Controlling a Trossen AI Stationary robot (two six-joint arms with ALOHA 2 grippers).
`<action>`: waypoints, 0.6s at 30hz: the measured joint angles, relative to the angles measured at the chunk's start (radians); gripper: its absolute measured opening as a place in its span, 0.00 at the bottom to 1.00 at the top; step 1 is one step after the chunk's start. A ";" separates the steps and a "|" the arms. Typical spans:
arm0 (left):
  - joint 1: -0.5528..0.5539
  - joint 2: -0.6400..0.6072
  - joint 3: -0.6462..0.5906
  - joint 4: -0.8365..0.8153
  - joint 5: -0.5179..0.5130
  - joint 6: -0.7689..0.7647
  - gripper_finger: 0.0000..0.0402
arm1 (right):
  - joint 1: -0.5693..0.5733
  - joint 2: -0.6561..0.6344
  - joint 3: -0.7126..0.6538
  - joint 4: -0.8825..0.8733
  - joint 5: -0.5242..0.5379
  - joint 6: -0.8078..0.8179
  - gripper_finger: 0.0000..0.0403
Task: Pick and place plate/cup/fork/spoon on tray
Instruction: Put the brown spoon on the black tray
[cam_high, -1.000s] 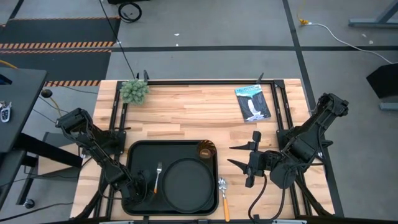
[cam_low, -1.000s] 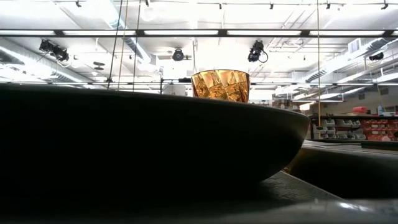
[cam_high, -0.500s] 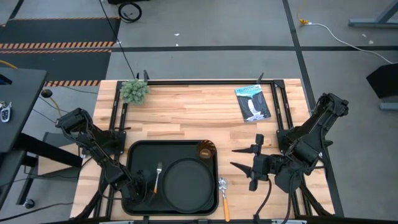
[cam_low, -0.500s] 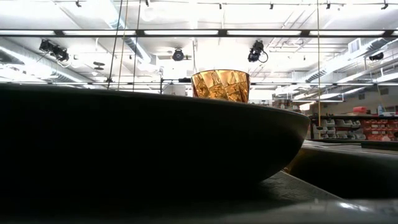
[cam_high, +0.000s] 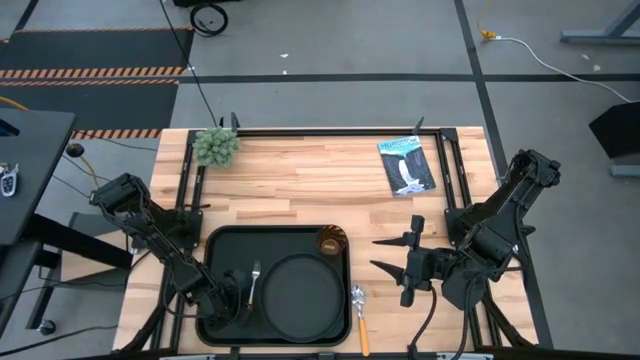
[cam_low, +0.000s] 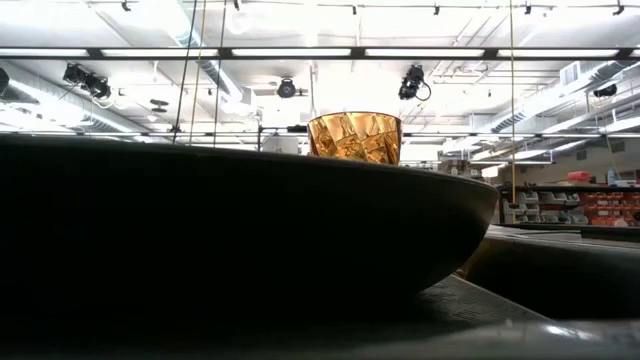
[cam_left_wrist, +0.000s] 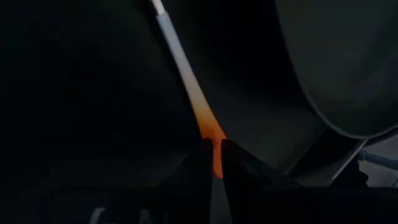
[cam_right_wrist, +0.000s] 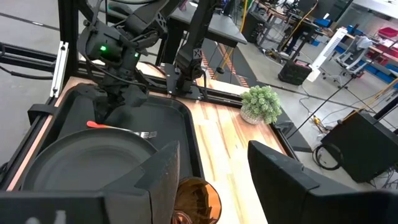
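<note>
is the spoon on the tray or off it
Off. The spoon lies on the wooden table, just past the tray rim on the right arm's side.

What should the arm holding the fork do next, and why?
Probably open its fingers and let go. The left gripper is shut on the fork, whose handle it pinches, and the fork already lies inside the tray beside the plate. The spoon waits on the table.

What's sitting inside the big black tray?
Inside the large black rectangular tray: a round matte black plate, a small amber tumbler, and a slim orange-handled fork pinched by the left tool. Anything beneath the plate is hidden.
</note>
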 joint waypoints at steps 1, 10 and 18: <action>0.000 0.000 0.000 0.004 -0.004 0.002 0.10 | 0.000 0.000 0.000 0.000 0.000 0.000 0.49; 0.000 0.000 0.000 0.025 -0.013 0.014 0.10 | 0.000 0.000 0.000 0.000 0.000 0.000 0.49; 0.002 0.000 0.000 0.022 -0.015 0.062 0.10 | 0.000 0.000 0.000 0.001 0.000 0.000 0.49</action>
